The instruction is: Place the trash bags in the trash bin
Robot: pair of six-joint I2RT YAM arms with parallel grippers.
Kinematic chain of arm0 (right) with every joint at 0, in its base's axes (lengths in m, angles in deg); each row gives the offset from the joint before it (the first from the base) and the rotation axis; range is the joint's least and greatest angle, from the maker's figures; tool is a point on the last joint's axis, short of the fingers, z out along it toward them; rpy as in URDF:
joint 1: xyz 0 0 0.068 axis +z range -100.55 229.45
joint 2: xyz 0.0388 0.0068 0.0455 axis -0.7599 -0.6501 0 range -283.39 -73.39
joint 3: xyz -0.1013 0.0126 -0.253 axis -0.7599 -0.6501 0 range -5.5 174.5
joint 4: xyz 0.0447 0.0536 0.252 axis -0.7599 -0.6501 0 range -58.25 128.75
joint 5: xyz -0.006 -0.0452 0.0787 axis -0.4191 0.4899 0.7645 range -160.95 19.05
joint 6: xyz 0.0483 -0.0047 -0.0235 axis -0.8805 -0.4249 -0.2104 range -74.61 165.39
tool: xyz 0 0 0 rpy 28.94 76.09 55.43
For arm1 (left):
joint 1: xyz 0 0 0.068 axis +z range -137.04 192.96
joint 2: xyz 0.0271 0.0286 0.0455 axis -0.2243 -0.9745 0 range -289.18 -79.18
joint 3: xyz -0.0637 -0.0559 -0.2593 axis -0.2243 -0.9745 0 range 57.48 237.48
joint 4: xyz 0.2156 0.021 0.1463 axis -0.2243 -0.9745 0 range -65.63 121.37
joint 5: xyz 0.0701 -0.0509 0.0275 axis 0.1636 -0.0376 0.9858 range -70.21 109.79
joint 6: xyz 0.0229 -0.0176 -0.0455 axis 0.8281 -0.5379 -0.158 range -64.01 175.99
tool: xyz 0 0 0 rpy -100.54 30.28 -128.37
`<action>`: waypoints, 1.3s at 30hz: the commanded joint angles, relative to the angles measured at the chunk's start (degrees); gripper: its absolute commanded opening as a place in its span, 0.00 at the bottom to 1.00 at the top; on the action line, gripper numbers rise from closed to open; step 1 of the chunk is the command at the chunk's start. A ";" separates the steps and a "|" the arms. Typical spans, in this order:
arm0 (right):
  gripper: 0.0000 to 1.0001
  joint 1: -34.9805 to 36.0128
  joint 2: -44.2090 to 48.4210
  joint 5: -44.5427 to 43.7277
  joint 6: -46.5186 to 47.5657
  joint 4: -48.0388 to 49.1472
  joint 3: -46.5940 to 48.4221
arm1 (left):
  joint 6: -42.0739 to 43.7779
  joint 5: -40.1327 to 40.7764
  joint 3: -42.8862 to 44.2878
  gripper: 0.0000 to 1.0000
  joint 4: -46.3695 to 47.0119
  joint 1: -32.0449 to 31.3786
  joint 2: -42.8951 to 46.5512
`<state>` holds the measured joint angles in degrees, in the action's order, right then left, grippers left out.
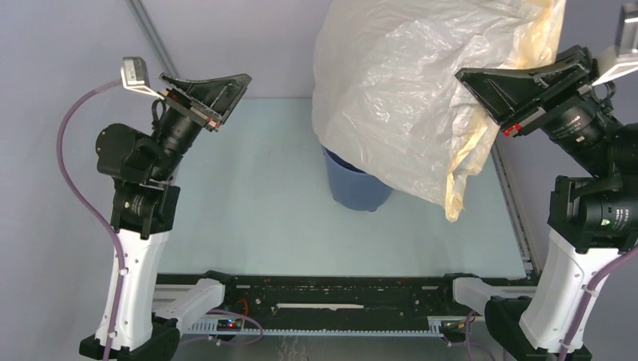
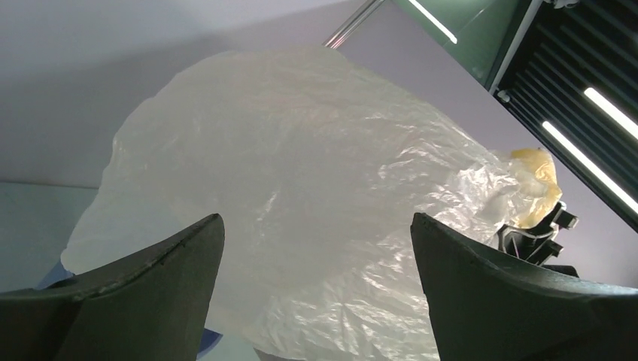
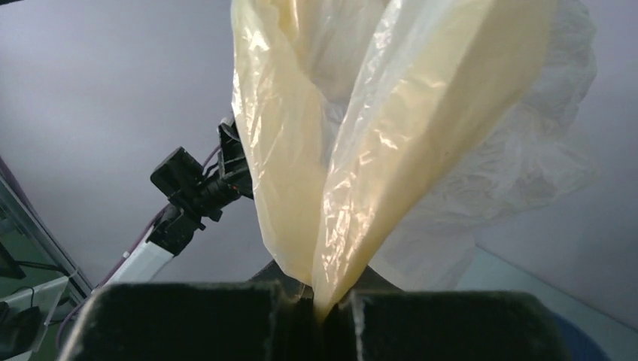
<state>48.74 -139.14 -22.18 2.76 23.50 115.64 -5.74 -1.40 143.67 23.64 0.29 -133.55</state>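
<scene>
The trash bag (image 1: 406, 98), a big whitish crinkly sheet with a yellow-cream edge, hangs in the air over the blue trash bin (image 1: 357, 184). It covers the bin's rim and right side. My right gripper (image 1: 502, 83) is raised at the bag's right side. In the right wrist view this gripper (image 3: 323, 304) is shut on a pinched yellow fold of the bag (image 3: 391, 113). My left gripper (image 1: 214, 86) is raised to the left of the bag, apart from it. In the left wrist view it (image 2: 316, 226) is open and faces the bag (image 2: 301, 150) with nothing between its fingers.
The bin stands mid-table on the pale blue tabletop (image 1: 248, 203). A metal rail (image 1: 154, 34) runs along the back left and another edges the table's right side (image 1: 515, 210). The arm bases (image 1: 331, 301) sit at the near edge.
</scene>
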 commanded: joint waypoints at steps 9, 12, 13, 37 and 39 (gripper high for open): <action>0.00 -1.49 5.14 0.47 17.03 -35.15 -2.16 | 5.69 3.28 6.16 0.94 -0.60 -6.47 -4.97; 0.00 -1.49 4.25 -2.07 21.47 -42.35 3.25 | 7.45 4.42 11.75 0.92 -1.71 -10.30 -10.67; 0.00 -1.49 4.47 -3.46 22.49 -43.92 3.58 | 8.00 4.77 13.48 0.90 -2.26 -11.67 -12.75; 0.00 -1.49 -2.61 -24.24 8.61 -24.68 16.38 | 18.88 10.52 28.42 0.87 -16.92 -23.29 -25.05; 0.00 -1.49 -2.14 -24.61 5.40 -23.54 14.51 | 20.91 10.92 27.93 0.88 -19.13 -23.13 -23.83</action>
<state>47.54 -141.66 -43.55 14.35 -3.62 130.09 10.08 7.32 172.83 7.71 -23.22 -161.00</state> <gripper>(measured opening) 0.007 0.866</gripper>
